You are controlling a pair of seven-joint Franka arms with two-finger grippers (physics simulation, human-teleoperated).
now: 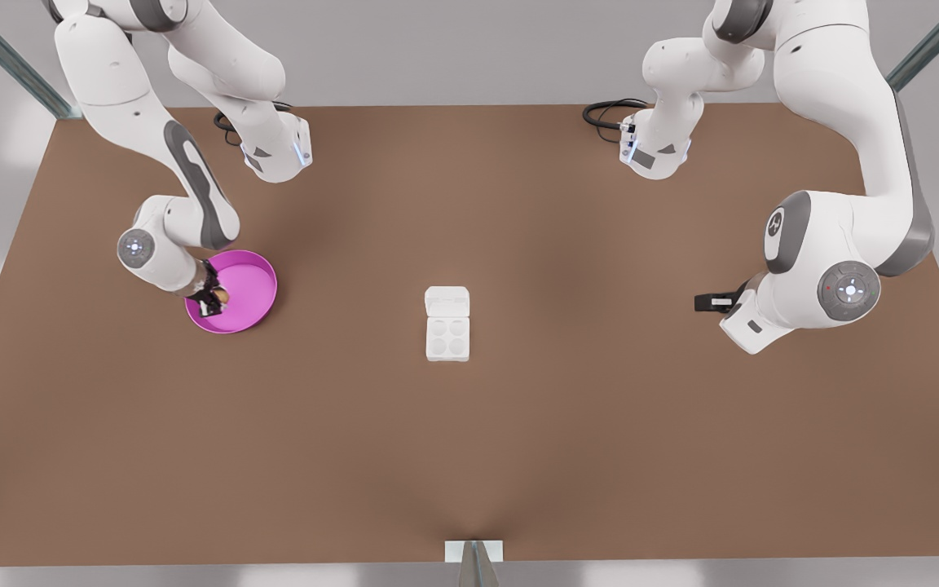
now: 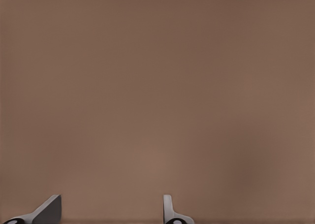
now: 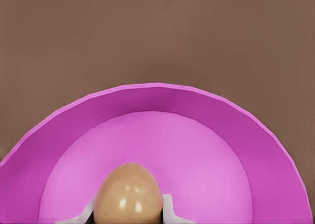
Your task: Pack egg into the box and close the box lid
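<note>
Egg (image 3: pixel 128 194): smooth, fragile, probably slippery; pinched at its sides between right gripper (image 1: pixel 213 298) fingers (image 3: pixel 168 207) in dish (image 1: pixel 253 277). Left gripper (image 1: pixel 710 302) waiting, fingers (image 2: pixel 168 208) spread.

1. A brown tabletop (image 1: pixel 469 456) spans the front view, plain and matte.
2. A round pink dish (image 1: pixel 253 285) with a raised rim sits on the tabletop toward its left edge in the front view; its inside is a lighter pink than its wall (image 3: pixel 162 98).
3. Black cables (image 1: pixel 608 110) lie coiled at the far edge of the tabletop.
4. Grey metal struts (image 1: pixel 5 57) rise at the far corners.
5. A small white bracket (image 1: pixel 473 551) sits at the middle of the near edge.
</note>
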